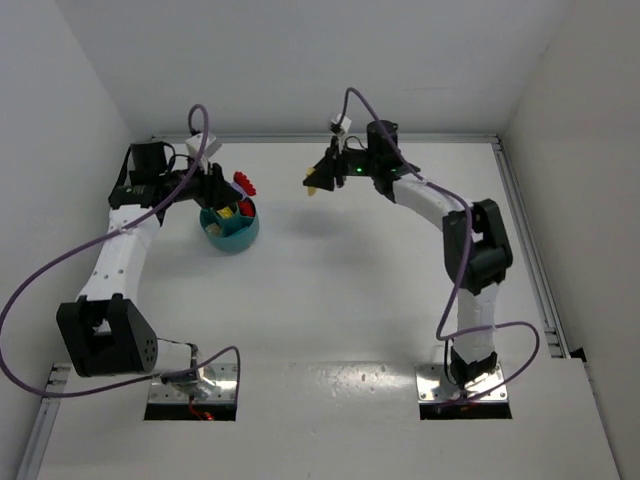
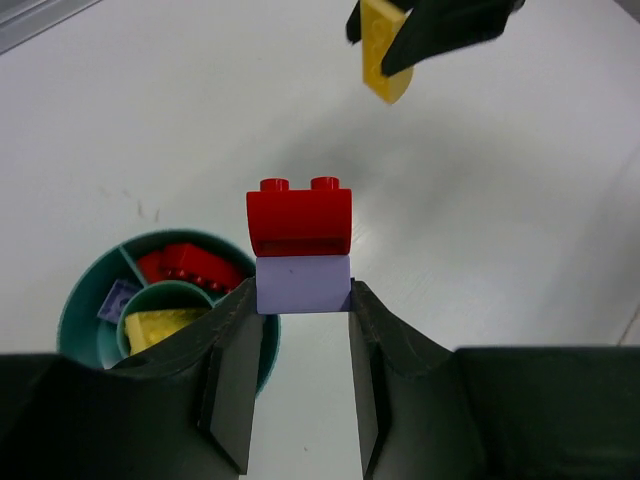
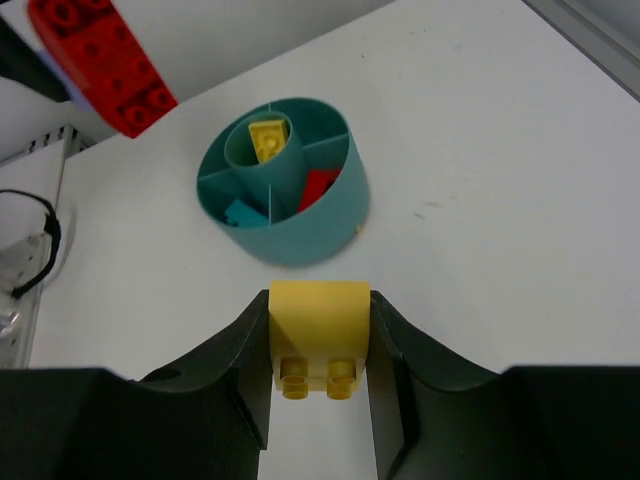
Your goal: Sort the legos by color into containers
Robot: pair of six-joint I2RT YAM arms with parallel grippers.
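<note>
The left gripper (image 2: 303, 300) is clamped on a lilac brick (image 2: 303, 283), its two fingers pressing the brick's sides, and a red brick (image 2: 300, 215) sits joined to the lilac one on the side away from the fingers, studs pointing outward. From the top view this held pair hangs just past the far rim of the teal bowl (image 1: 230, 238), raised off the table (image 1: 330, 300) and not touching the bowl. The right gripper (image 3: 320, 310) is closed on a yellow brick (image 3: 318, 335), which fills the gap between the fingers (its studs face toward the wrist camera), and it hovers well to the right of the bowl, apart from it. Inside the bowl, the central round cup holds a yellow piece (image 3: 268, 138), one outer compartment holds red bricks (image 2: 190, 268), another a teal piece (image 3: 240, 212), and another a lilac piece (image 2: 120, 298). The two held loads are near each other but clearly separated, with bare table between them.
</note>
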